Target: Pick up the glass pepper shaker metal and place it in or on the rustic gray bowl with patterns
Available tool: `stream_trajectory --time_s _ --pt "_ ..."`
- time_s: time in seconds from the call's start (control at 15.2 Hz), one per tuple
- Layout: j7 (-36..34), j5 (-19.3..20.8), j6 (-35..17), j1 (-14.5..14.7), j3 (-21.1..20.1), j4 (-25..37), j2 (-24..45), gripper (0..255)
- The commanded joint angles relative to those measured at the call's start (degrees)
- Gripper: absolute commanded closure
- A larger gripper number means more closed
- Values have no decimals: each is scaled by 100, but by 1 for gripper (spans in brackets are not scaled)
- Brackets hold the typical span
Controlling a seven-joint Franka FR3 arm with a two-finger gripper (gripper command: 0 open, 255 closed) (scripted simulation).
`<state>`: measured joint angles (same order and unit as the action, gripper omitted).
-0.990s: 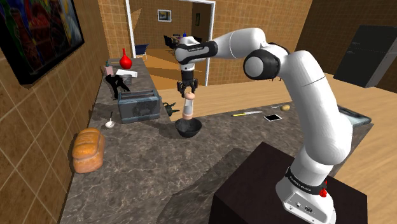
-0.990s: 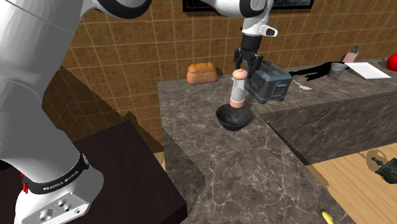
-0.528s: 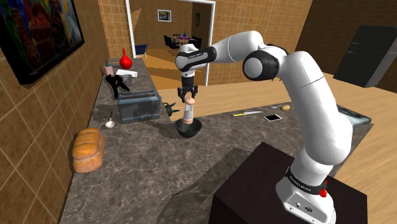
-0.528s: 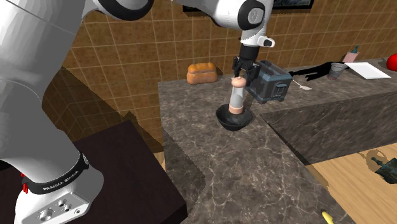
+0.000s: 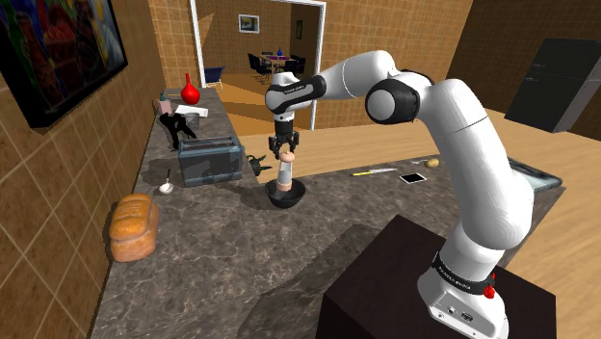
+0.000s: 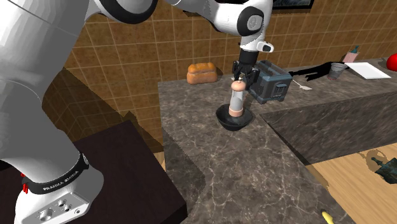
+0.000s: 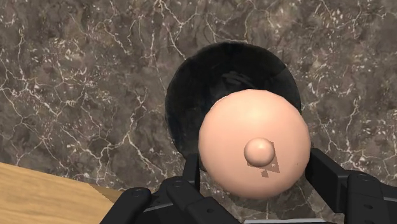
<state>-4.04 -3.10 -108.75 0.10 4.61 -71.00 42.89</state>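
Pepper shaker (image 5: 284, 173) stands upright inside the dark bowl (image 5: 299, 196), near the counter's (image 5: 222, 260) edge beside the wooden floor. We see the gripper (image 5: 283, 147) just above its rounded cap, fingers spread either side, clasping it. The placing, we judge, is not yet done.

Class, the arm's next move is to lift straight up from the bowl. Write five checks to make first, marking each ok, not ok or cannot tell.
1. Pepper shaker stands inside the dark bowl: ok.
2. Shaker upright, not leaning: ok.
3. Pincer open above the cap: not ok.
4. Fingers free of the cap: not ok; the wrist view shows them clasping it.
5. Grey toaster stands beside the bowl, outside a straight-up path: ok.
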Motion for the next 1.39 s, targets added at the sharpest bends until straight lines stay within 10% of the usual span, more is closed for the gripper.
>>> stream_trajectory --time_s 0.0,0.13,0.2,1.32 --pt "0 0 -4 0 0 -4 -3 255" --pt "0 0 -4 0 0 -4 -3 255" --pt "0 0 -4 0 0 -6 -3 0" --pt "-14 12 676 -15 7 599 -80 0"
